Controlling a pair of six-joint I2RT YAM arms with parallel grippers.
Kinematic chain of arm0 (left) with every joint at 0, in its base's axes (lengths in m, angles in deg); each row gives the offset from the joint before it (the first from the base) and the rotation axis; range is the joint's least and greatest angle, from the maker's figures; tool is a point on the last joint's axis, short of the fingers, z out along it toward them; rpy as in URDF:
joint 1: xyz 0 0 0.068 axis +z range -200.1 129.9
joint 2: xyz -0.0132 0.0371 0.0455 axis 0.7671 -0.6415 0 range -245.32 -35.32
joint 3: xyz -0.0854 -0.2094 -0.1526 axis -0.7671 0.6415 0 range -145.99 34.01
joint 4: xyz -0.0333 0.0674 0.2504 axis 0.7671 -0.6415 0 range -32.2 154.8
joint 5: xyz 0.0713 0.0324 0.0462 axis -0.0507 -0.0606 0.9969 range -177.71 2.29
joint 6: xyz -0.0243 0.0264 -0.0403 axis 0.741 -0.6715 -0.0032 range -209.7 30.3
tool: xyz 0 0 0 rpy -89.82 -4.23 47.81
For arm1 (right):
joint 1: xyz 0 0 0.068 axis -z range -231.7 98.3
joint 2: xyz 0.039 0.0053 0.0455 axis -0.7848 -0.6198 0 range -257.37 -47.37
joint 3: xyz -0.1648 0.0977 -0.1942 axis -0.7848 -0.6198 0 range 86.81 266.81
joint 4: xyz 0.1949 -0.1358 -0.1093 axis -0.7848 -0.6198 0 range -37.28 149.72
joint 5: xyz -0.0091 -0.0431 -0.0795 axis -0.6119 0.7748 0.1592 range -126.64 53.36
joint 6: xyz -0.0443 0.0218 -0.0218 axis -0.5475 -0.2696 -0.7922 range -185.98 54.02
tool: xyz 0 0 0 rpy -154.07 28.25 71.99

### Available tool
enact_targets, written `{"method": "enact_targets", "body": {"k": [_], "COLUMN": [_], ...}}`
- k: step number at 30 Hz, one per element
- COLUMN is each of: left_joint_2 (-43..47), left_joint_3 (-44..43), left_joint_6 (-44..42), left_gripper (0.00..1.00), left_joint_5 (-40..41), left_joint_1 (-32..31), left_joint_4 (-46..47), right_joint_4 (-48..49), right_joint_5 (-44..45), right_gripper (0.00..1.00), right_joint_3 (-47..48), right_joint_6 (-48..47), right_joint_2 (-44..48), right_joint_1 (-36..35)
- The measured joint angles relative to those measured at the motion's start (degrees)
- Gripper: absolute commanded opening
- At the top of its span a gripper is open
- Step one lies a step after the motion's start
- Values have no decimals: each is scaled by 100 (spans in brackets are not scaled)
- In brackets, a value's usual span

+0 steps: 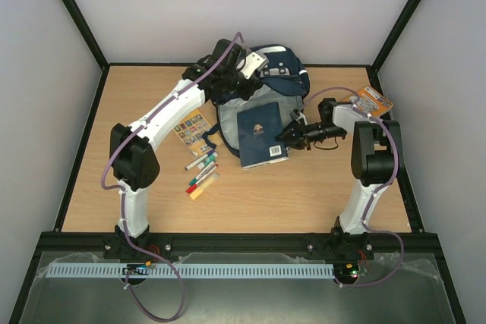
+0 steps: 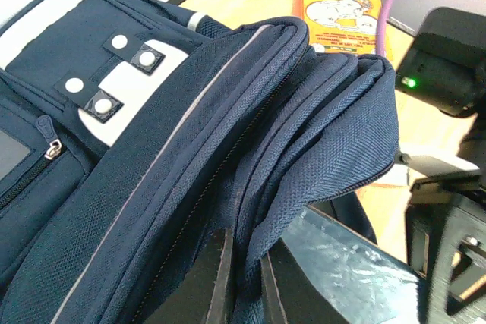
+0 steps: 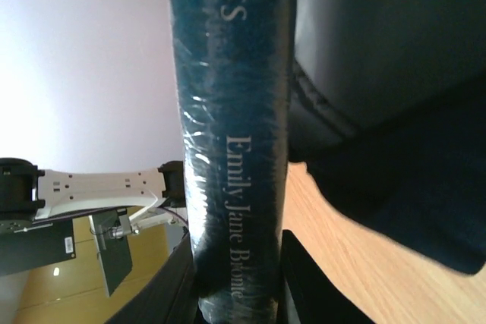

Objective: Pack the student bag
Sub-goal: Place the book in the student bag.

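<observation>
Two arms: both are seen over the table in the top view, the left reaching to the upper centre, the right bent in from the right side.
Student bag: the student bag is found at the upper centre of the table, its grey part toward the lower edge of the frame; navy fabric and white snap tabs fill the left wrist view.
Left gripper: the left gripper is drawn narrow on the bag's top edge. A fold of zip-edged fabric is pinched between the fingers at the bottom of the wrist view.
Right gripper: the right gripper is clamped on the book at its right edge.
Book: the dark blue book is seen overlapping the bag's grey part, just below it in the frame. Its spine, lettered "Emily Jane Brontë", runs up the middle of the right wrist view.
Markers: several markers are spread at centre left.
Picture card: a picture card is laid just above the markers.
Orange leaflet: an orange leaflet is seen at the upper right.
</observation>
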Motion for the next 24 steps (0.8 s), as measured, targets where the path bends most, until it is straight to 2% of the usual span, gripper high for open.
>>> {"method": "enact_targets", "body": {"k": [15,24], "left_joint_2": [133,251], "left_joint_3": [7,76], "left_joint_6": [-192,-229], "left_gripper": [2,2], "left_joint_5": [44,44], "left_joint_1": [0,0], "left_joint_4": [-157,-186], "right_joint_4": [1775,2127], "right_joint_5": [155,254], "right_gripper": [1,1], "right_joint_3": [767,1106], "right_joint_6": [1838,2212], "right_joint_2": [-811,-975], "right_joint_1": [-131,-195]}}
